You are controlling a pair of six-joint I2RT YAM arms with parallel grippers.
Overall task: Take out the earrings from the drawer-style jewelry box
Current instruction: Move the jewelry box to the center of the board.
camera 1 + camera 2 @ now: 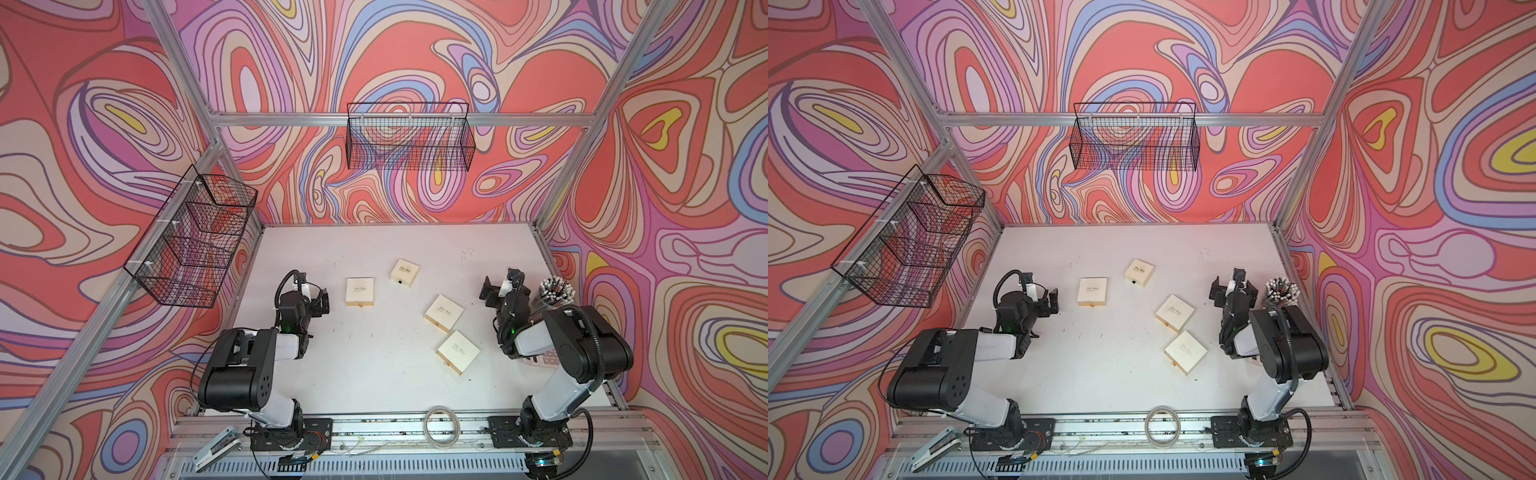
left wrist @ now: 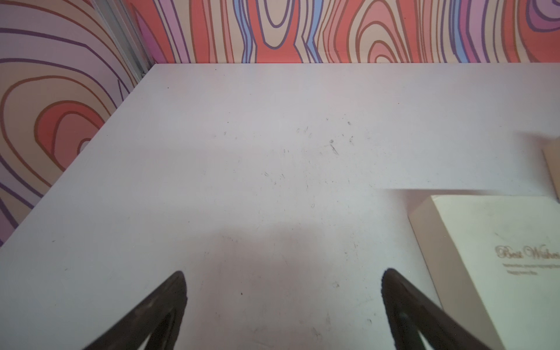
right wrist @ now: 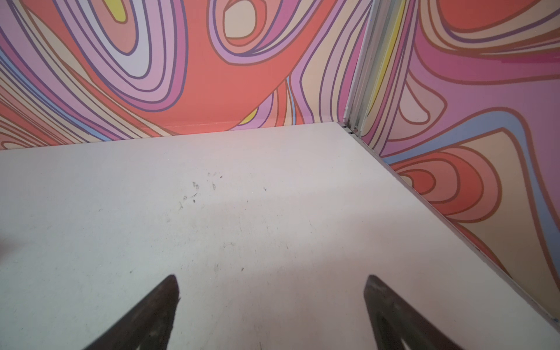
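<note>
Left wrist view is showing the left jaws spread wide and pinching nothing. Their dark fingertips (image 2: 178, 291) are hanging over bare bench (image 2: 272, 151), with a closed cream box (image 2: 497, 257) lying just beside one tip and apart from it. The right jaws are standing equally wide and empty in the right wrist view, fingertips (image 3: 171, 291) pointing at a vacant corner of the bench. The earrings are not showing anywhere; they are probably sitting inside the boxes, and all four are lying shut in both top views: the left-side box (image 1: 360, 292), the far box (image 1: 404, 272) and the right-side pair (image 1: 444, 313). The step in hand is likely the reach toward a box. Doing it well probably means one pair of jaws steadying the sleeve by its sides. The other would be taking the small pull tab (image 1: 400, 281) and drawing the drawer straight and level, so tiny pieces are not spilling. The left arm (image 1: 257, 353) is folding at the elbow, its wrist tilting down near the left-side box. The right arm (image 1: 582, 345) is mirroring it, its wrist beside a bundle of white-tipped sticks (image 1: 557, 289).
</note>
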